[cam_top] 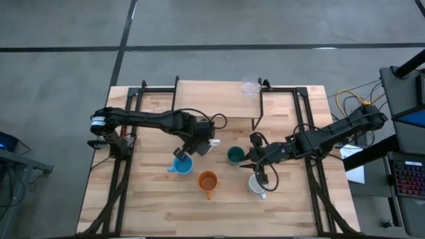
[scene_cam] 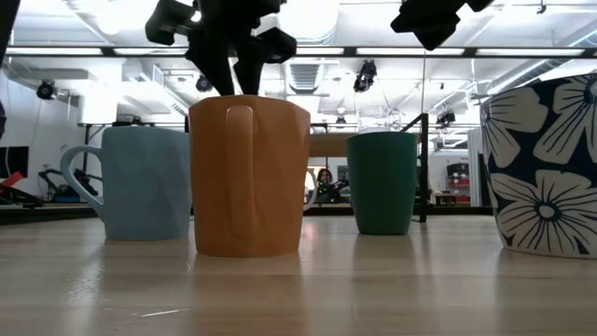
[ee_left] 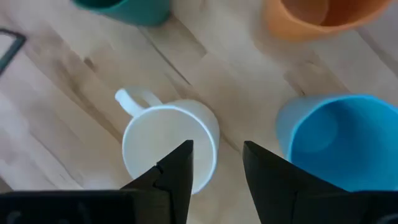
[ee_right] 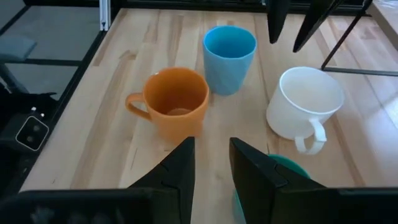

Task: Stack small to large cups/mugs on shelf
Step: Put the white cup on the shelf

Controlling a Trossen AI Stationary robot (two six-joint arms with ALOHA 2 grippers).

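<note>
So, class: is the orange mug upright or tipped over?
Upright. The orange mug stands on its base with its open mouth facing up, and the low view shows its walls vertical on the table.

Orange mug (ee_right: 176, 102), light blue mug (ee_right: 229, 57), white mug (ee_right: 303, 102), wooden tabletop (ee_right: 118, 118)

No readable text, label, brand or number anywhere — mugs, table, room.

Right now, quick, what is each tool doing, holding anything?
Left tool: open, empty, over the white mug and the light blue mug.
Right tool: open, empty, above the dark teal-green cup.
</note>
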